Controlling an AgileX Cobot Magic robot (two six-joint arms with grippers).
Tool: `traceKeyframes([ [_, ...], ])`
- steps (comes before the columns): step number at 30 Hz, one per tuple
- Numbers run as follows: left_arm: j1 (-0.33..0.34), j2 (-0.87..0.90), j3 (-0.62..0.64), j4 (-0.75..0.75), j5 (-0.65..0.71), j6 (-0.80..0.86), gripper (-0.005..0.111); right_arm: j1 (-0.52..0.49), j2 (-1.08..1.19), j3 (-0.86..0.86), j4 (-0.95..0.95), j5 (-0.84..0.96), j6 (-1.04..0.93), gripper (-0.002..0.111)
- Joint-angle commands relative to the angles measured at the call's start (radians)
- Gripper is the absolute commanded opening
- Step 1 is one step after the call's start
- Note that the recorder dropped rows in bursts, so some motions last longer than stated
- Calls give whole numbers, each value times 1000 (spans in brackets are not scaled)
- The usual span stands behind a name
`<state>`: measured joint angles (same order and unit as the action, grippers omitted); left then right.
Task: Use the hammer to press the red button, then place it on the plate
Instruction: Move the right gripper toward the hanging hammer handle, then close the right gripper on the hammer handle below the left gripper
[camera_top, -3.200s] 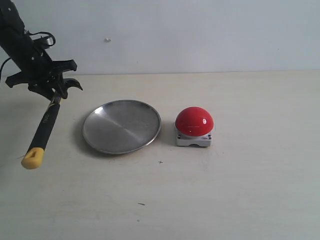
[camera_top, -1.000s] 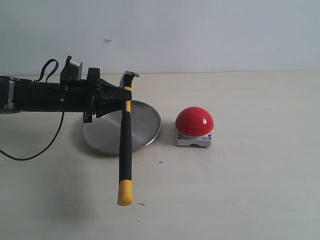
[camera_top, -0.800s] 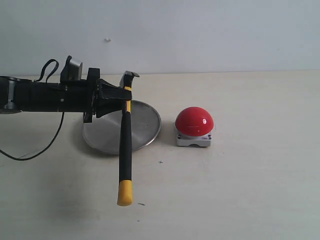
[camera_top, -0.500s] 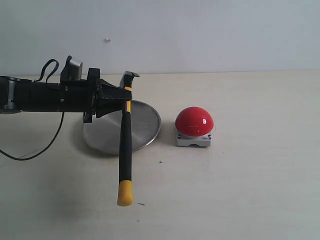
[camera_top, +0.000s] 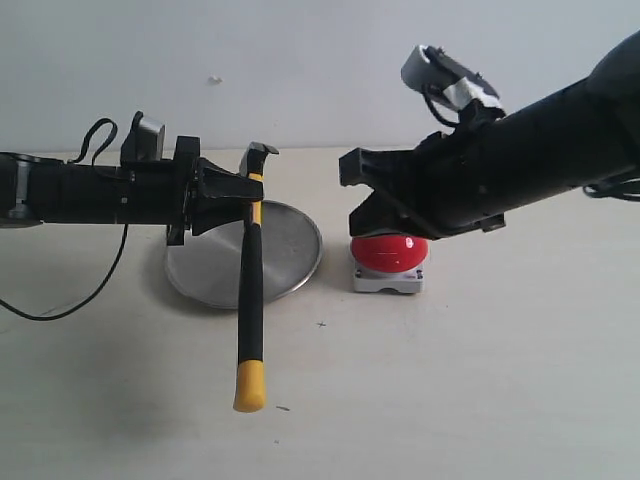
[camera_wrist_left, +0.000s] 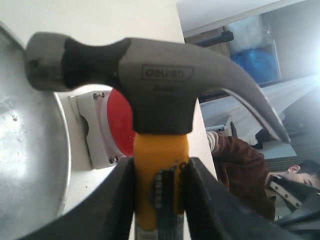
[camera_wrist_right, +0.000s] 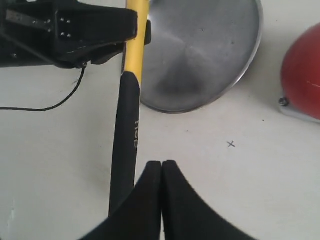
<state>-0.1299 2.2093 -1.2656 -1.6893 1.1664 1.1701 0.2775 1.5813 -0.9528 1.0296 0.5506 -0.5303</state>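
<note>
My left gripper (camera_top: 240, 196) reaches in from the left and is shut on the yellow neck of the hammer (camera_top: 250, 290). The dark head points up and the black handle hangs down to its yellow end, above the table. The left wrist view shows the fingers (camera_wrist_left: 122, 200) clamping the neck below the hammer head (camera_wrist_left: 150, 75). The silver plate (camera_top: 205, 262) lies behind the handle. My right gripper (camera_top: 350, 195) is shut and empty, hovering above the red button (camera_top: 390, 252), whose top the arm hides. In the right wrist view the right gripper (camera_wrist_right: 161, 166) sits beside the hammer handle (camera_wrist_right: 126, 135), apart from it.
A black cable (camera_top: 70, 300) trails from the left arm across the table. A pale wall runs behind the table. The right wrist view also shows the plate (camera_wrist_right: 210, 45), the button (camera_wrist_right: 302, 75) and a small cross mark (camera_wrist_right: 231, 144) on the table.
The right arm has come into view from the right and now hangs over the button. The left arm and hammer have held still for the last second.
</note>
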Motion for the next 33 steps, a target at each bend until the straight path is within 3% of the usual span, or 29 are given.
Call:
traceKeyframes([
  [1,-3,-22,0,-55,55,4,0,39,108,-4,131,-28,-197,10],
  [6,-3,-22,0,-55,55,4,0,72,196,-24,184,-24,-206,26],
  [10,-3,-22,0,-55,55,4,0,112,219,-31,188,-68,-206,50],
  [12,-3,-22,0,-55,55,4,0,135,219,-31,190,-100,-206,57],
  [23,-3,-22,0,-55,55,4,0,285,257,-67,255,-276,-205,67],
  [33,-3,-22,0,-55,55,4,0,316,338,-131,281,-330,-146,67],
])
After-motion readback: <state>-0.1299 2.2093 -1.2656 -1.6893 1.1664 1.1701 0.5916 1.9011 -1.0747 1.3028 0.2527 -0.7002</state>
